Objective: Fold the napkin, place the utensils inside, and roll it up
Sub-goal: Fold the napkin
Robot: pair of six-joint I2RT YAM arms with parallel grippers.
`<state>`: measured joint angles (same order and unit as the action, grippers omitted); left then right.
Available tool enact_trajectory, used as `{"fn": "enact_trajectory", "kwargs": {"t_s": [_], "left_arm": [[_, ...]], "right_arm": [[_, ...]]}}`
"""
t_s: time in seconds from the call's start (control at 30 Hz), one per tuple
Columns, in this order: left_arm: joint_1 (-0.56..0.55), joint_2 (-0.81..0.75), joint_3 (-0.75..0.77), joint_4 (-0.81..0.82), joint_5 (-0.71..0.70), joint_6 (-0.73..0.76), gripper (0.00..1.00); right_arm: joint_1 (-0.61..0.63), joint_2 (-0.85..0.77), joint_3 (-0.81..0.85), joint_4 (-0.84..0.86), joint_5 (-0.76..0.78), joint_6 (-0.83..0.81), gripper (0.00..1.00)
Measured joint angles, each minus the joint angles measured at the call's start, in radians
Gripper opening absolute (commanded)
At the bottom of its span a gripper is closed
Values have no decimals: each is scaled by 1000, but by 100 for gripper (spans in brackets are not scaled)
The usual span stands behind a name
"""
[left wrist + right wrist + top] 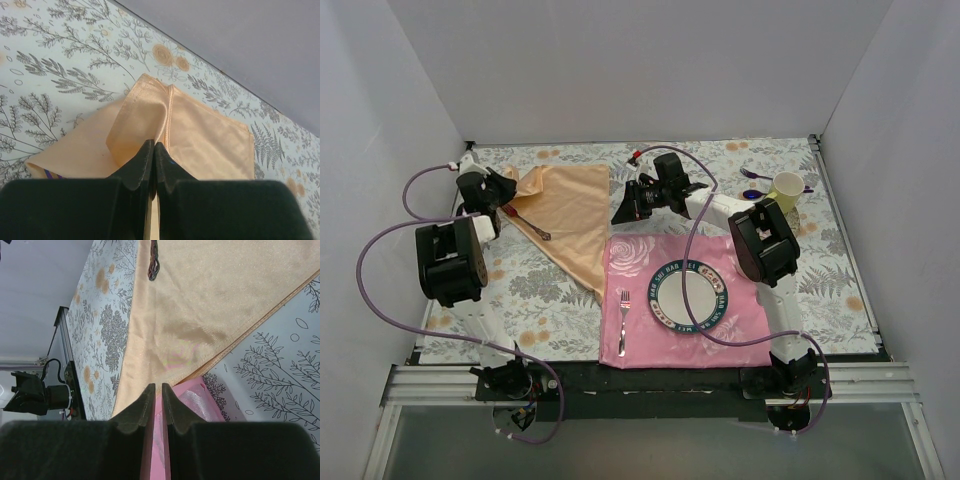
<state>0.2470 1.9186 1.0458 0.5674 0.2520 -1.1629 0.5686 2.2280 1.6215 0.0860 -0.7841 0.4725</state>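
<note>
Pinching a raised corner of the napkin (575, 210), the left hand (154, 148) is clamped tight. The right hand (156, 390) hovers beside it, fingers barely parted, empty. A dark fork (526, 224) lies on the napkin on the bench (840, 260).

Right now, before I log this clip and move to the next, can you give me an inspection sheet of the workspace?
Surface: floral table cover, lying flat.
Job's things: napkin folded into a rough triangle at far left; dark fork lying on it.
Clutter: pink placemat carrying a plate and a silver fork; cup and purple spoons at far right.
Grippers: left gripper, jaws shut on a raised fold of the napkin; right gripper, jaws nearly closed at the napkin's edge, grip unclear.
Cables: purple cables loop off both arms; the right one passes over the plate.
Surroundings: white walls on three sides.
</note>
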Motion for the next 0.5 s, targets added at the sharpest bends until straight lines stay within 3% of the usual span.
{"fn": "enact_trajectory", "kwargs": {"t_s": [0.17,0.4,0.43,0.5], "left_arm": [[-22,-38,-41,-23,-4,19,4],[-37,-107,-107,-43,-10,14,15],[-37,-113,-117,-46,-10,11,25],[-37,-121,-133,-52,-9,1,29]], "right_arm": [[0,0,0,1,-5,0,18],[0,-4,-16,22,-10,2,18],[0,-4,-16,23,-11,3,18],[0,-4,-17,27,-13,4,18]]}}
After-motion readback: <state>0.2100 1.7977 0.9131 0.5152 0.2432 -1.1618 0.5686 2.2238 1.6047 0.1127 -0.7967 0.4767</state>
